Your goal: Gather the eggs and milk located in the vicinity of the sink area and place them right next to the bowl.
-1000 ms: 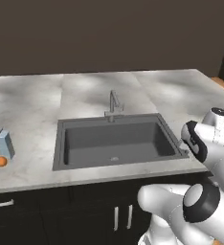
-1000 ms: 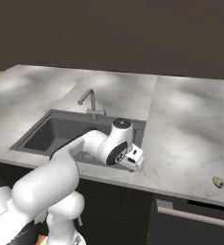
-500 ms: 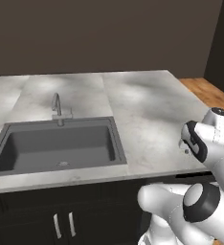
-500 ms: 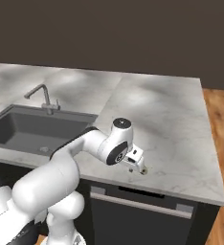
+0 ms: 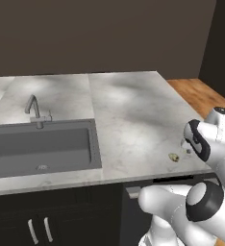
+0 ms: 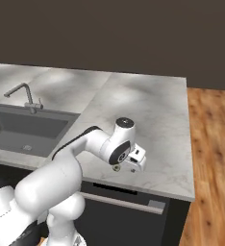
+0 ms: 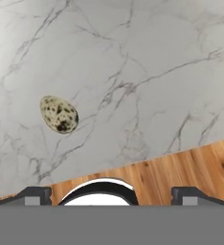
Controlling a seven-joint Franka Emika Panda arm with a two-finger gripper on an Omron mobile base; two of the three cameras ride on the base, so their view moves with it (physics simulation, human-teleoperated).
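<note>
Tool [image 7: 112,194]: jaws spread wide, nothing held; fingertips [image 7: 35,194] at far sides of hand view. Tool hangs over the marble table [image 5: 129,120] nr its front-right corner, by the edge above the wood floor [image 6: 210,158]. Speckled egg [image 7: 59,114], pale w/ dark spots, lies on its side on table, ahead & left of tool in hand view, apart from fingertips. Sink [image 5: 42,146] w/ curved tap [image 5: 33,108] sits well to tool's left.
</note>
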